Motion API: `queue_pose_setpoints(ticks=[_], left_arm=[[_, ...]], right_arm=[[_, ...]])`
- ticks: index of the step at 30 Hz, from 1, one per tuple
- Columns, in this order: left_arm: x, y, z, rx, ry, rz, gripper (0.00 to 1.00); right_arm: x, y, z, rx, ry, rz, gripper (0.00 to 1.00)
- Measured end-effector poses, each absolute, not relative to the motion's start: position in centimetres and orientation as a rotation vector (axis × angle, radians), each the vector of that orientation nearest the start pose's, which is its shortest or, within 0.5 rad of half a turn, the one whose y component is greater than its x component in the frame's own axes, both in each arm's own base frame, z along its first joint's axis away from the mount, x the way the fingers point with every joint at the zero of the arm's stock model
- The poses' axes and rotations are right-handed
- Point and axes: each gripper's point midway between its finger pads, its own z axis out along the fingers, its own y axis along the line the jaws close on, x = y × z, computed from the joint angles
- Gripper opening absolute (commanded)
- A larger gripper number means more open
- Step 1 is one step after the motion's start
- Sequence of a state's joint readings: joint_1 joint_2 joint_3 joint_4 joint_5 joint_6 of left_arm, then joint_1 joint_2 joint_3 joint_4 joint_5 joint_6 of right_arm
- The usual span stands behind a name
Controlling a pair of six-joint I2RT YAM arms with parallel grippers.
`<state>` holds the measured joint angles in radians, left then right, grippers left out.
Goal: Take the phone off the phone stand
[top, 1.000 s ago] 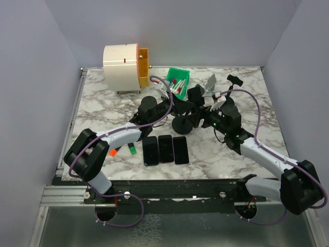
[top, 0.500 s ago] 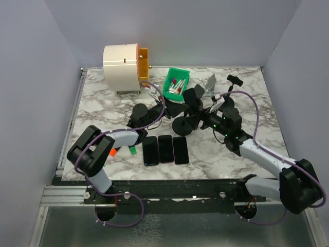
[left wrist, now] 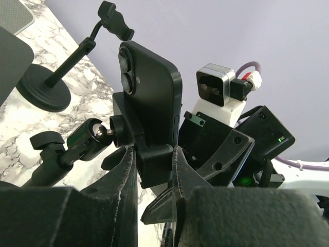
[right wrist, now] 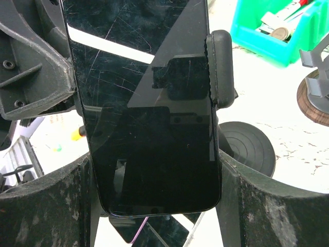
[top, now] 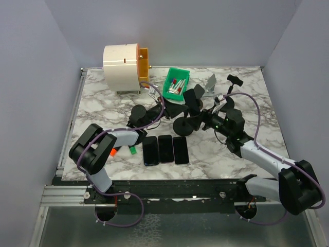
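Braced phone stand [left wrist: 87, 140], seized phone [right wrist: 149, 103].
Pinched its cradle with left gripper [left wrist: 154, 172] as anchor; clamped right gripper [right wrist: 154, 177] across phone's edges for lifting out.

Left arm [top: 115, 138] and right arm [top: 262, 157] extended, left pincer [left wrist: 154, 164] narrow, right pincer [right wrist: 154, 170] wide

- Left arm [top: 121, 138] and right arm [top: 263, 158]: white shells, bulky black joints.
- A purple cable [top: 255, 116] loops along each, running up from the black rail [top: 169, 196].
- Green lights glow on the right wrist, far from the rail.
- Left hand [left wrist: 153, 159] and right hand [right wrist: 154, 164]: matte black fingers, scuffed grey.
- Silver-rimmed wrist camera [left wrist: 216, 88], white mount, small screws nearby.
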<state>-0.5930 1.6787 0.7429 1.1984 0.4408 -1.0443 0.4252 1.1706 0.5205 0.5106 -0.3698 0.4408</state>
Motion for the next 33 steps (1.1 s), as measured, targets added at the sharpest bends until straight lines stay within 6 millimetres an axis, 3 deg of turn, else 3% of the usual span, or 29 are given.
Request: queue_pose_setpoints(ticks=[9,15,21,26,33], left_arm=[[31.6,-34.4,25.0,0.108,1.539,-1.652,0.00],[32.7,-33.5,24.7,0.079,1.541,-1.622,0.02],[32.6,-33.6,24.6,0.087,1.541,-1.620,0.33],[32.7,-33.6,24.2,0.091,1.555,-1.607,0.44],[32.8,-33.6,23.7,0.085,1.584,-1.594,0.71]], right_arm=[[29.8,22.6,19.3,-0.268,1.756,1.003,0.00],[29.1,22.3,20.9,-0.269,1.718,1.034,0.00],[28.4,22.0,20.9,-0.282,1.747,1.019,0.00],[27.6,21.4,22.2,-0.321,1.742,0.982,0.00],[25.6,20.3,23.4,-0.364,1.741,0.933,0.00]])
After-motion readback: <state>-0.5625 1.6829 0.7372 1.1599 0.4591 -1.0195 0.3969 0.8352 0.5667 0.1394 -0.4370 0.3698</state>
